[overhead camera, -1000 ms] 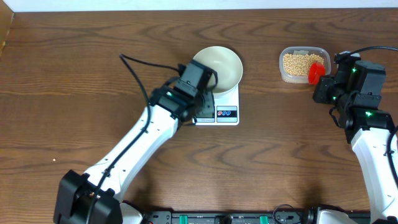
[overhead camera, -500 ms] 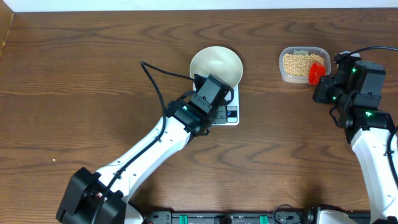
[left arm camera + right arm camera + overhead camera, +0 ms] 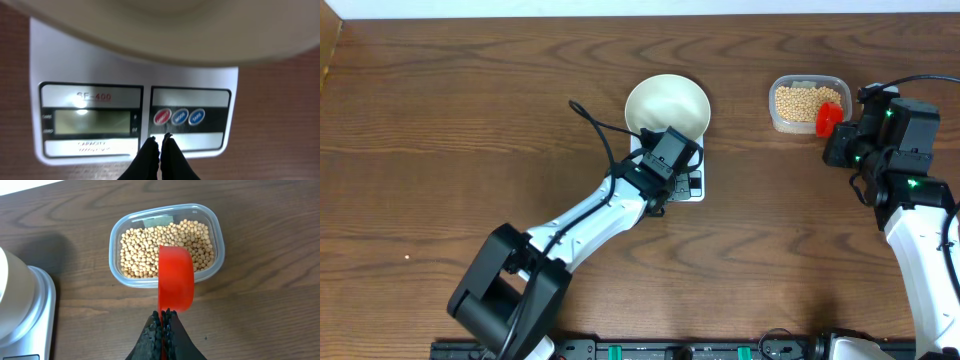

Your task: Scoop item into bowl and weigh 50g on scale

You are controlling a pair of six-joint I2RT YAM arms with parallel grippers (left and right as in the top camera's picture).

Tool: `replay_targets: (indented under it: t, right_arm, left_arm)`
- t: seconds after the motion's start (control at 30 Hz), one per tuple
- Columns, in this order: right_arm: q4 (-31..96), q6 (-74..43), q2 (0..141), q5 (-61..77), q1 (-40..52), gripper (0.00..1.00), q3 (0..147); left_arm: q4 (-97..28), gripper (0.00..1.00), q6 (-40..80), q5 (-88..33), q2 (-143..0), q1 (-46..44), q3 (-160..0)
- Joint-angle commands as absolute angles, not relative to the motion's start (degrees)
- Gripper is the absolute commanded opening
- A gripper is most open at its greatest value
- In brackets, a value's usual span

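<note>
The white bowl (image 3: 667,104) stands empty on the white scale (image 3: 697,186); its rim fills the top of the left wrist view (image 3: 165,30). The scale (image 3: 130,75) shows a blank grey display (image 3: 92,121) and three round buttons (image 3: 179,116). My left gripper (image 3: 160,138) is shut and empty, its tips at the scale's front panel just below the buttons. My right gripper (image 3: 164,314) is shut on a red scoop (image 3: 175,282), held over the near edge of a clear tub of tan beans (image 3: 165,242). The tub (image 3: 806,103) sits at the right of the scale.
The wooden table (image 3: 440,120) spreads to the left. My left arm (image 3: 590,215) lies diagonally from the front edge to the scale. My right arm (image 3: 910,190) stands at the right edge.
My left gripper has moved right along the scale's front, from its left side to the button panel. The right arm and the scoop have not moved.
</note>
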State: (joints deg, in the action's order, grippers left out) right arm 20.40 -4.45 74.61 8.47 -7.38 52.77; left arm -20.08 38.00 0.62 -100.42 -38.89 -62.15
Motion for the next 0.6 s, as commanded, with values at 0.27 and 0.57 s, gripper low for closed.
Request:
replay_targets:
  t: [0.27, 0.57]
  right_arm:
    - [20.71, -3.62, 74.15, 8.05, -7.42, 0.01, 53.89]
    - [20.8, -3.6, 74.15, 8.05, -7.42, 0.01, 53.89]
  left_arm:
    - [-15.94, 0.07, 39.29, 2.22, -103.81, -40.86, -62.04]
    - [-13.28, 0.07, 39.29, 2.68, -106.96, -40.73, -62.04]
